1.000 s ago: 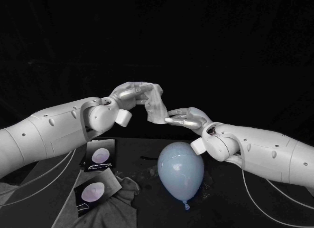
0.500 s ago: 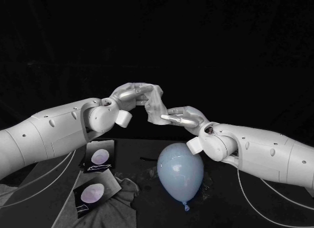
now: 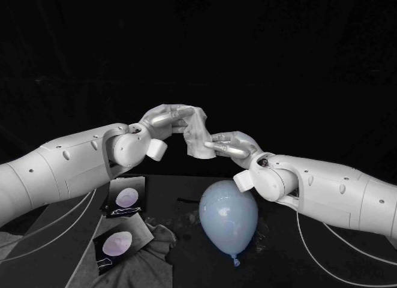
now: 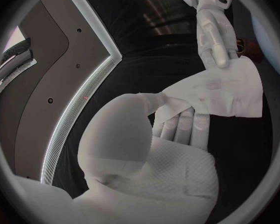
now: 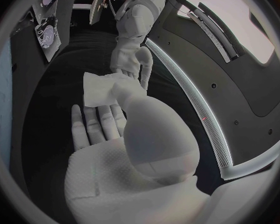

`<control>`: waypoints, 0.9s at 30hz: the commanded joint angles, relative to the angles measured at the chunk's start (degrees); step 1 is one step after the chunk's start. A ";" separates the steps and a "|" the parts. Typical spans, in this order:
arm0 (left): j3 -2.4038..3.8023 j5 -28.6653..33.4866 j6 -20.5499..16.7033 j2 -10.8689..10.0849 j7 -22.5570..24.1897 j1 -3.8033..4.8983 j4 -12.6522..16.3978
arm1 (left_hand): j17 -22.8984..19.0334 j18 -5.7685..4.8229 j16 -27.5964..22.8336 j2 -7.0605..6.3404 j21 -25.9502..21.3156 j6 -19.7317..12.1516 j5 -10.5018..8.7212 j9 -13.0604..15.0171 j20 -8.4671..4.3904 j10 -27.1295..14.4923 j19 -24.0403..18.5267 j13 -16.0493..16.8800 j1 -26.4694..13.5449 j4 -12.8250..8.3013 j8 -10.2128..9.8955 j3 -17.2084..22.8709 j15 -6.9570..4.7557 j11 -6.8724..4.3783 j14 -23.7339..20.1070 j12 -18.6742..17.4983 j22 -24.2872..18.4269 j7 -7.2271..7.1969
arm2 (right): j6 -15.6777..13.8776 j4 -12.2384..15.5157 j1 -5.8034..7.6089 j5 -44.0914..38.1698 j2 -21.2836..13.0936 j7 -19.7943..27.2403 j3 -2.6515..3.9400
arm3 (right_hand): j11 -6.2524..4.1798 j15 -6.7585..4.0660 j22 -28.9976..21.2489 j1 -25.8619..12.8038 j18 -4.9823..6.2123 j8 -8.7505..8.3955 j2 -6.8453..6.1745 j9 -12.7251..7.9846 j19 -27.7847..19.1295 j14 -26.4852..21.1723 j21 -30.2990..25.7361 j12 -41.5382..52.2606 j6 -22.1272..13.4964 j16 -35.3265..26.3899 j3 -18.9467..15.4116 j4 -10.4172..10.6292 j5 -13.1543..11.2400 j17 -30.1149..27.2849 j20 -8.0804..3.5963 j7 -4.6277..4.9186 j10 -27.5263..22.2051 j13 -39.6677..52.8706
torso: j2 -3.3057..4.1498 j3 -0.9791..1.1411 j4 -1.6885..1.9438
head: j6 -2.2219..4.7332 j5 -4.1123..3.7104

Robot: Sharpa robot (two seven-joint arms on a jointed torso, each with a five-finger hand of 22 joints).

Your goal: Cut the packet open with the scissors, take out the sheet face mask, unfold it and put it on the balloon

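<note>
Two silver hands, left hand [image 3: 168, 120] and right hand [image 3: 234, 144], the left pinching one white crumpled sheet face mask [image 3: 197, 135], the right with part-open fingers at its lower edge, raised above the pale blue balloon [image 3: 227, 216] on the black bench [image 3: 168, 195], seemingly to unfold it.

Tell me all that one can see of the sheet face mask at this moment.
The sheet face mask is a thin white sheet, soft and creased, folded into a small oblong, not spread. It hangs in the air between the left robot hand and the right robot hand, of which only the left pinches it, clear of the pale balloon.
</note>
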 commanded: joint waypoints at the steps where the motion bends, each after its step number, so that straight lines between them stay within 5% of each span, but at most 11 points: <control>1: 0.09 0.26 0.72 0.17 0.41 0.13 0.03 | -0.06 0.46 -0.03 0.68 0.11 0.13 0.28 7.31 -0.06 0.20 0.35 0.08 -0.11 -0.01 0.31 0.24 -0.22 0.10 -0.14 0.18 -0.05 1.50 | 0.59 -0.11 0.06 0.76 0.21 1.00 0.07 | -0.31 -0.14 0.09 0.06 1.19 0.04 -0.10 -0.10 0.67 0.59 0.44 -0.28 1.03 0.11 2.12 -0.24 -0.21 -0.20 0.04 0.12 1.19 0.06 | -0.04 0.00 -0.03 | -0.02 0.03; 6: 0.09 0.24 0.64 0.24 0.38 0.13 -0.05 | -0.07 0.46 -0.03 0.67 0.10 0.13 0.28 7.33 -0.07 0.21 0.35 0.09 -0.13 -0.01 0.33 0.24 -0.22 0.10 -0.13 0.18 -0.06 1.51 | 0.23 -0.17 0.06 1.10 0.30 1.07 0.08 | -0.88 -0.54 0.29 -1.04 1.60 0.69 -0.21 0.00 1.73 1.95 0.79 -0.07 2.62 -0.01 6.92 -1.40 -0.23 -0.64 0.06 -0.02 3.74 0.27 | -0.03 0.02 0.00 | 0.04 0.03; 15: 0.09 0.01 0.39 0.17 0.37 0.13 -0.11 | -0.07 0.46 -0.03 0.66 0.09 0.13 0.28 7.34 -0.07 0.23 0.35 0.09 -0.14 -0.01 0.35 0.24 -0.22 0.09 -0.12 0.18 -0.06 1.51 | -0.78 -0.06 0.06 2.15 0.22 1.54 0.09 | -1.04 -0.64 0.33 -2.42 1.67 0.70 -1.33 -0.03 2.29 2.70 1.01 -0.07 2.65 -0.38 10.13 -3.06 -0.22 -1.09 0.05 -0.11 4.61 0.41 | 0.00 0.04 -0.06 | 0.11 0.07; 19: 0.09 -0.02 0.25 0.20 0.41 0.13 -0.19 | -0.07 0.46 -0.03 0.66 0.09 0.13 0.28 7.34 -0.07 0.23 0.35 0.09 -0.14 -0.01 0.35 0.24 -0.22 0.09 -0.12 0.18 -0.06 1.51 | -1.08 -0.07 0.06 1.89 0.17 1.45 0.09 | -2.02 -1.14 1.38 -2.67 2.12 2.51 -0.62 0.78 5.95 3.95 2.20 1.89 5.14 -0.31 11.72 -4.13 -0.22 -1.32 0.03 -0.79 7.36 1.27 | -0.03 0.01 -0.09 | 0.04 0.09; 27: 0.09 -0.03 -0.13 0.28 0.68 0.13 -0.48 | -0.07 0.45 -0.02 0.64 0.06 0.15 0.28 7.39 -0.08 0.28 0.35 0.09 -0.18 -0.01 0.41 0.24 -0.23 0.09 -0.10 0.20 -0.07 1.54 | -1.48 -0.07 0.06 -1.15 -0.10 0.12 0.09 | -2.90 -1.75 2.09 -6.84 2.49 5.92 -0.26 2.71 8.94 5.16 3.93 5.23 6.16 -0.70 11.51 -2.78 -0.22 -1.82 -0.09 -1.71 8.92 3.21 | -0.05 0.01 -0.07 | 0.01 0.05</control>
